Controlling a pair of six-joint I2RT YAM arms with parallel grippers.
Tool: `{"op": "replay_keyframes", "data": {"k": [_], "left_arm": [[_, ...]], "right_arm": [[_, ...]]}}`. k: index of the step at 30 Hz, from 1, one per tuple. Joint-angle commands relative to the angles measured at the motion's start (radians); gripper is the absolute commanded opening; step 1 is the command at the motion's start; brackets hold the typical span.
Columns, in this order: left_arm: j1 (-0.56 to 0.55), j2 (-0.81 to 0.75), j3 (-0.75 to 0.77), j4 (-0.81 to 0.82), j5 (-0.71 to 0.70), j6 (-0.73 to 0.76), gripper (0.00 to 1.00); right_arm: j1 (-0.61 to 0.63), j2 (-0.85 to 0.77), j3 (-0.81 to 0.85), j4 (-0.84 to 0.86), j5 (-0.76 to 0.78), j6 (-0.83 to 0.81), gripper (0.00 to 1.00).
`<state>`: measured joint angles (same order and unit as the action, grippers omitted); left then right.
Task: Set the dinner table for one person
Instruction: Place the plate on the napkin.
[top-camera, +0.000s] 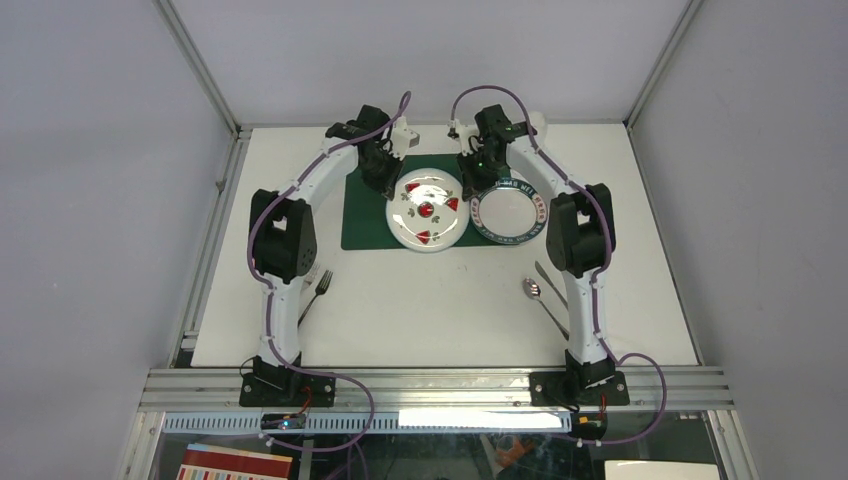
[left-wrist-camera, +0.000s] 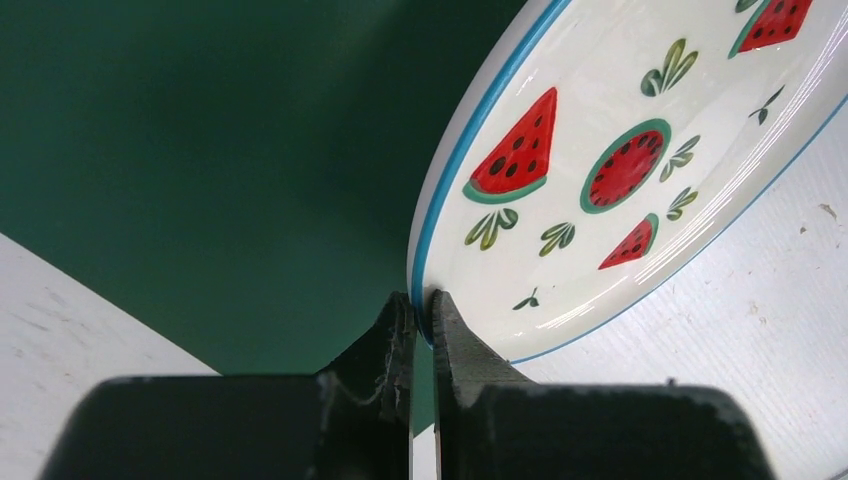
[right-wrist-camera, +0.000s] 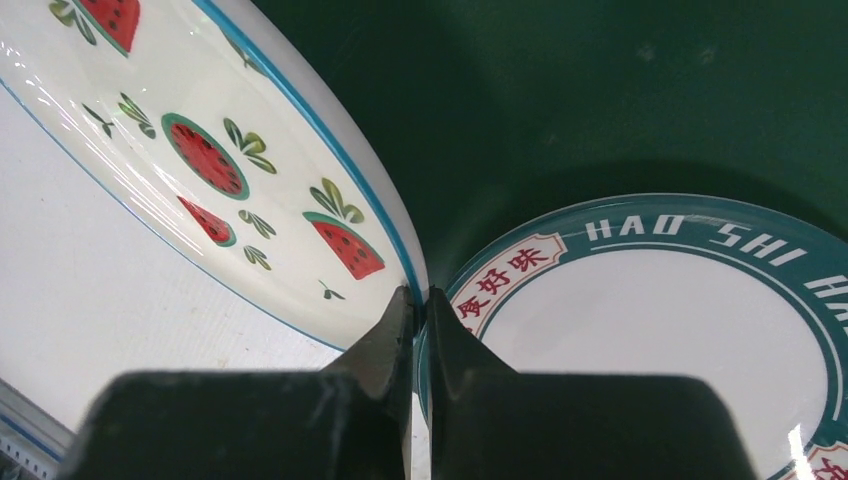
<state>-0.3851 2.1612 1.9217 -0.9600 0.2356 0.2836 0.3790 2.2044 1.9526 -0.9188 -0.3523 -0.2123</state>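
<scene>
The watermelon plate (top-camera: 427, 212) hangs between both arms, over the front edge of the dark green placemat (top-camera: 365, 215) on the white dinner table (top-camera: 440, 320). My left gripper (left-wrist-camera: 422, 305) is shut on the blue rim of the watermelon plate (left-wrist-camera: 620, 160), on its left side. On the opposite side, the right gripper (right-wrist-camera: 420, 298) is shut on the rim of the same plate (right-wrist-camera: 200, 160). In both wrist views a dark shadow lies on the mat under the rim. A teal-rimmed plate (right-wrist-camera: 680, 330) with lettering sits just right of it.
A fork (top-camera: 318, 290) lies on the table at the near left, beside the left arm. A spoon (top-camera: 540, 298) and a knife (top-camera: 550, 283) lie at the near right, by the right arm. The teal-rimmed plate (top-camera: 510, 212) rests partly on the placemat's right edge.
</scene>
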Motion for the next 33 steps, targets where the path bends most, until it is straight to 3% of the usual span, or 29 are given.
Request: {"op": "replay_keyframes", "data": {"k": [1,14,29,32,33], "left_arm": [[-0.024,0.024,0.085,0.088,0.069,0.025,0.00],[-0.018,0.078,0.161,0.095,0.044,0.031,0.00],[-0.018,0.245,0.172,0.128,-0.039,0.027,0.00],[-0.018,0.249,0.156,0.135,-0.034,0.024,0.10],[-0.018,0.245,0.147,0.141,-0.031,0.024,0.18]], "right_arm": [[0.031,0.007,0.079,0.147,-0.075,-0.008,0.00],[0.024,0.030,0.090,0.230,-0.036,0.006,0.00],[0.024,0.194,0.164,0.231,0.008,-0.016,0.00],[0.023,0.200,0.155,0.240,0.019,-0.018,0.00],[0.023,0.201,0.152,0.243,0.028,-0.020,0.06]]}}
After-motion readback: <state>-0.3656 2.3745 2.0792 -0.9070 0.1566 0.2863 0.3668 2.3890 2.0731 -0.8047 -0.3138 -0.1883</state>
